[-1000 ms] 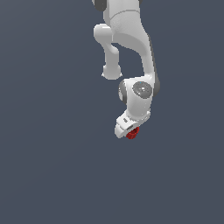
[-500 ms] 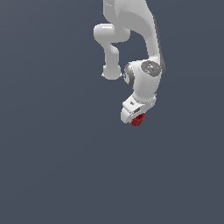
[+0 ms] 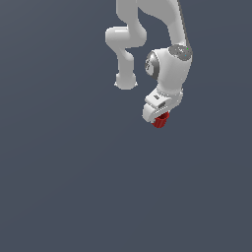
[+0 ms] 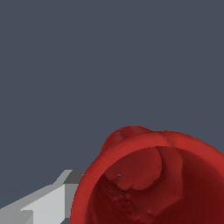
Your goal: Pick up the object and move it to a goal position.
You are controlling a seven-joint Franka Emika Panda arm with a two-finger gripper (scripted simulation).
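Observation:
The object is a small dark-red ribbed cup (image 3: 160, 120). It hangs under my white gripper (image 3: 158, 116), which is shut on it and carries it in mid-air, above the grey ground. In the wrist view the object (image 4: 153, 179) fills the near corner, its hollow end facing the camera. One grey fingertip (image 4: 48, 203) shows beside it; the other finger is hidden behind the cup.
Only the flat grey ground (image 3: 74, 187) lies around the arm. The white arm's base stands to the exterior view's left of the wrist. No goal marker shows.
The gripper has risen with the object and moved toward the exterior view's right. The wrist has turned a little. The grip has held.

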